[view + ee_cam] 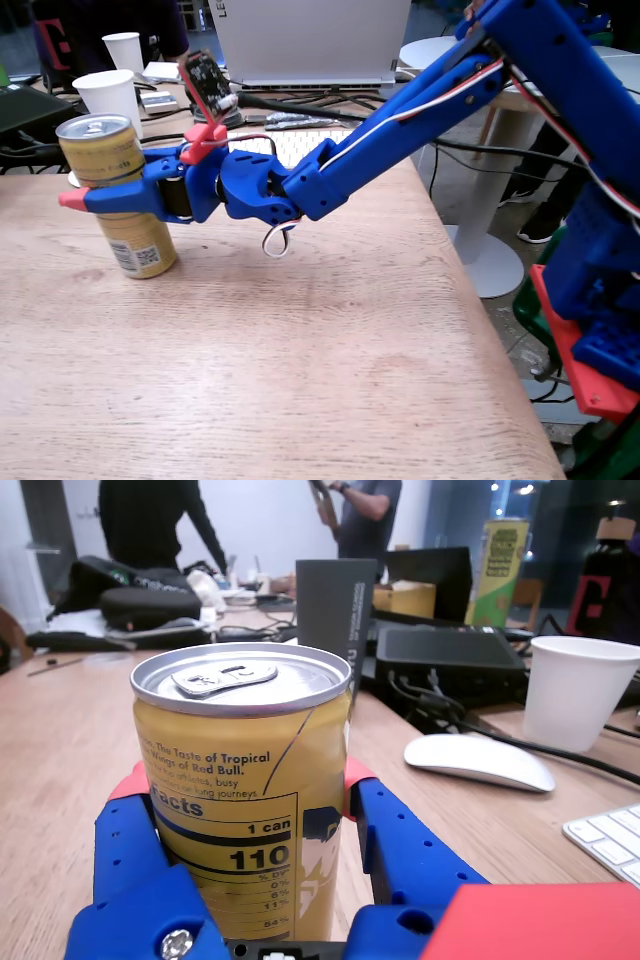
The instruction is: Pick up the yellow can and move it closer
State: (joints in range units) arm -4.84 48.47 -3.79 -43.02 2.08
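Observation:
The yellow can (137, 240), with its silver top and pull tab, stands at the far left of the wooden table (300, 350) in the fixed view and leans slightly. My blue gripper (85, 195) reaches in from the right and is shut on the can's middle, with one red-tipped finger across its front. In the wrist view the can (245, 780) fills the centre, its facts panel facing the camera. The gripper (242, 780) has a blue finger pressed against each side of it. I cannot tell whether the can's base touches the table.
Two white paper cups (112, 95) (125, 50) stand behind the can, with cables and a laptop (310, 40) further back. The table's right edge drops off by a round white table. In the wrist view a cup (575, 690), a white mouse (480, 762) and a keyboard corner (610, 835) lie to the right.

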